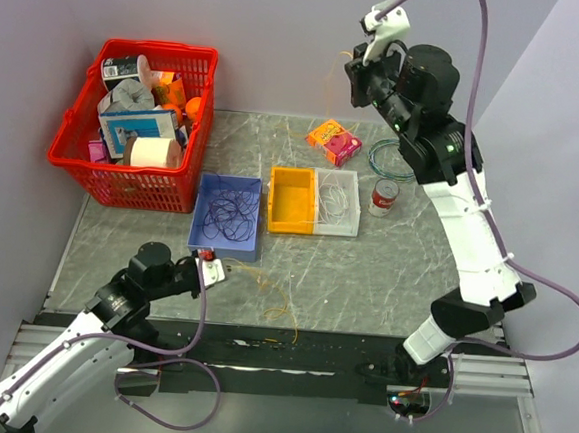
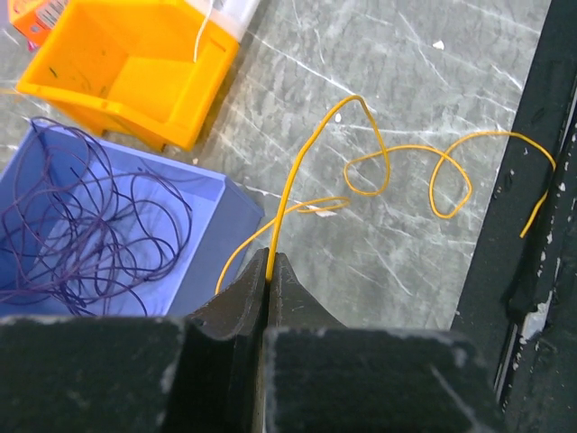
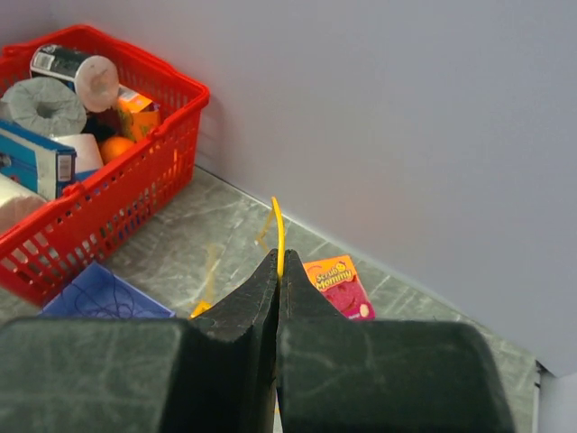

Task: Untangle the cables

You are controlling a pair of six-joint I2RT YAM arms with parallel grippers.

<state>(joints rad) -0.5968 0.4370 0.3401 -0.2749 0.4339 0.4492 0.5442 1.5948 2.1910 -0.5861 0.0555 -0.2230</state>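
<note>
The cables are sorted by colour: dark purple wires [image 1: 228, 212] lie looped in a blue bin [image 1: 200, 232], and white wire [image 1: 338, 202] lies in a clear bin. My left gripper [image 1: 210, 268] is low, in front of the blue bin, and shut on a yellow-orange wire [image 2: 388, 162] that loops over the table toward the front edge. My right gripper [image 1: 353, 66] is raised high at the back and shut on a yellow wire end [image 3: 279, 225] sticking up between its tips. I cannot tell if both hold the same wire.
A yellow bin [image 1: 292, 199] sits between the blue and clear bins. A red basket [image 1: 181, 193] of goods stands back left. A Scrub Mommy box [image 1: 334, 140], a teal wire coil [image 1: 389, 159] and a can [image 1: 384, 196] are back right.
</note>
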